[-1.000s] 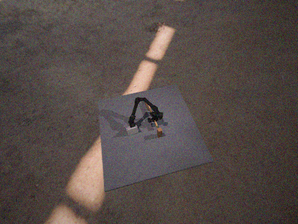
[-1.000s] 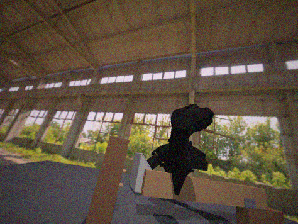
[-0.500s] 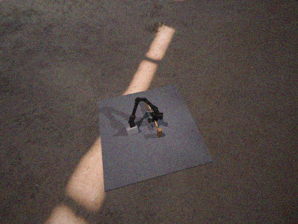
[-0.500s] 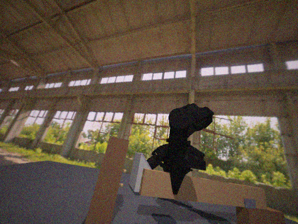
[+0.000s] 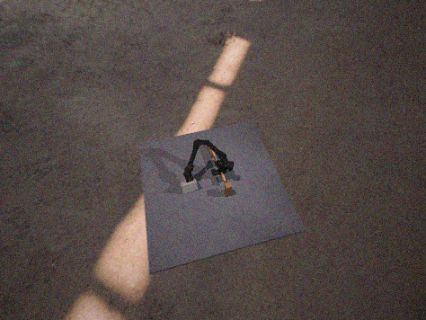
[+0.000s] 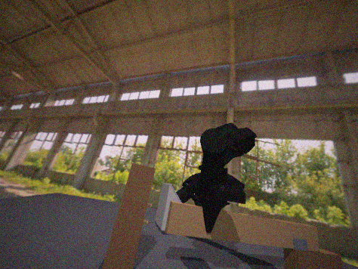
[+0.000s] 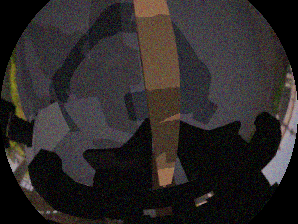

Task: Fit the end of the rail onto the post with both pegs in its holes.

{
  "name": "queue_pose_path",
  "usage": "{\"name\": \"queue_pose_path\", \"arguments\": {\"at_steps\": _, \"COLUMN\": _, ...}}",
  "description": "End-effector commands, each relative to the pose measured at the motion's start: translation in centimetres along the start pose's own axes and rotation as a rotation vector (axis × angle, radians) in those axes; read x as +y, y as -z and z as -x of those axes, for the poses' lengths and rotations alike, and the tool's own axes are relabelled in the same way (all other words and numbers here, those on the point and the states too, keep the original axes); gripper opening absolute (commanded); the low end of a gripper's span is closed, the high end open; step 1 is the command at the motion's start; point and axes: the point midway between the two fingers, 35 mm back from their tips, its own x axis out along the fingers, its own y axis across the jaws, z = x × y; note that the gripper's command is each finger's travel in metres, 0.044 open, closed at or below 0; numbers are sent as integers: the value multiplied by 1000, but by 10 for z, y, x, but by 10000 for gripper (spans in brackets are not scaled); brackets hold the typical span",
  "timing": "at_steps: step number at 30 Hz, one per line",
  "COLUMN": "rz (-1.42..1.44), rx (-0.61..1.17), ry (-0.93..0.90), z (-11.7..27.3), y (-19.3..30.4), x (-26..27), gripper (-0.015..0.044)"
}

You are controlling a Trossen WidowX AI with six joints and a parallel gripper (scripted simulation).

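Note:
The long wooden rail (image 6: 264,229) (image 7: 160,55) has its far end at the blue-grey bracket (image 6: 300,244) on the low footboard block (image 6: 313,259). Its near end appears raised off the table. My black gripper (image 6: 209,227) (image 7: 165,125) is shut on the rail, nearer its post end, with one finger in front of it in the exterior view. The wooden post (image 6: 130,215) (image 5: 228,189) stands beyond the near end, with a gap between. Its upper peg (image 6: 149,205) and lower peg (image 6: 146,221) show in that gap, outside the rail. The holes in the rail are hidden.
A light grey box (image 5: 190,186) (image 6: 164,208) is by the arm's base, behind the rail's near end in the exterior view. The arm (image 5: 202,142) arches over from that side. Everything stands on a dark grey square table top (image 5: 216,234).

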Motion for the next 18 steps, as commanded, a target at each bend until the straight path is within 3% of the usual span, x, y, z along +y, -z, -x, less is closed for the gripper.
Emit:
{"name": "queue_pose_path", "arguments": {"at_steps": 1, "rz": 2, "rx": 0, "ry": 9, "z": 3, "y": 2, "x": -2, "gripper": 0}}
{"name": "queue_pose_path", "arguments": {"at_steps": 18, "rz": 2, "rx": 1, "ry": 9, "z": 2, "y": 7, "x": -3, "gripper": 0}}
